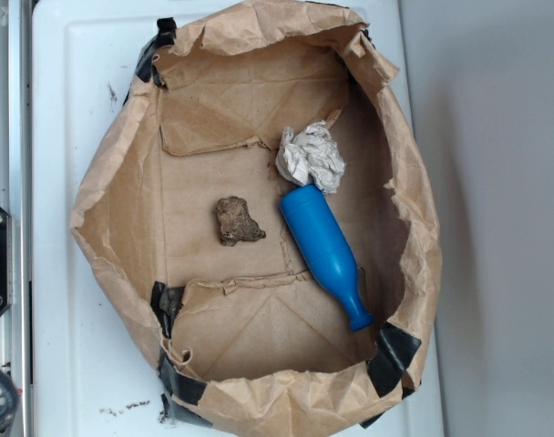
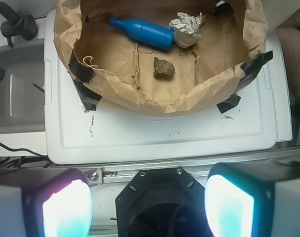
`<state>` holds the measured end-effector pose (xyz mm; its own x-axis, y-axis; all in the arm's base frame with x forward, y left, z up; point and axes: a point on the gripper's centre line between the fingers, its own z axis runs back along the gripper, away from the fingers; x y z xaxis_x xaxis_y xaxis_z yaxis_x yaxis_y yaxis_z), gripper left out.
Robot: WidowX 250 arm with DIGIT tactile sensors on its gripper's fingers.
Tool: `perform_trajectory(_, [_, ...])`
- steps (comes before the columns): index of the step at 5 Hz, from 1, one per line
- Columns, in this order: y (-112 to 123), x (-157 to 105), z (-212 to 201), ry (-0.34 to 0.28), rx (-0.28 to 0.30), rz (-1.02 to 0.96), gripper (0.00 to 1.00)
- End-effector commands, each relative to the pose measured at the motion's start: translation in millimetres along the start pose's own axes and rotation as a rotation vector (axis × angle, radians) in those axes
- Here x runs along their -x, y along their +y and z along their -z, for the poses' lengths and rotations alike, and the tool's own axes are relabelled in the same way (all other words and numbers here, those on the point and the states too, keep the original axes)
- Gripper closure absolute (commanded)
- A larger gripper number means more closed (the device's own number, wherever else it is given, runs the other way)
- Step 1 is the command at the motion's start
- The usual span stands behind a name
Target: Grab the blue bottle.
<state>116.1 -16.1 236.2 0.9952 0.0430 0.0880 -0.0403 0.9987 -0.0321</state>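
Biggest worry from where I'm sitting: the blue bottle (image 1: 324,251) is lying on its side on the floor of a crumpled brown paper bag (image 1: 113,182), and it's round and smooth, so if I come down off-centre or close across the tapering neck it'll probably just roll or squirt out. It's also touching the crumpled white paper ball (image 1: 311,157) at its fat end, so a sloppy approach up there could pinch paper instead of plastic. The bag's walls stand up all around and flop inward — especially on the side nearest the bottle — so I could snag a finger on the rim going in and drag the whole bag across the white counter (image 2: 165,133). The brown rock-like lump (image 1: 236,221) sits well apart toward the middle of the bag floor, so I'm not too bothered by it. As for my gripper (image 2: 148,207), it's spread wide with nothing between the fingers and not touching anything — it hangs back off the counter's near edge in the wrist view, while the bottle is over toward the far edge, inside the bag.
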Motion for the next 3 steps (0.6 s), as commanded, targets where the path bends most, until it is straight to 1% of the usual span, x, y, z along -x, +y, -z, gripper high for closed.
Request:
perform_trajectory(1, [0, 0, 0, 0.000, 0.000, 0.000, 0.00])
perform_trajectory(2, [6, -50, 6, -0.048, 0.030, 0.163, 0.00])
perform_trajectory(3, [-4, -98, 29, -0.126, 0.023, 0.417, 0.00])
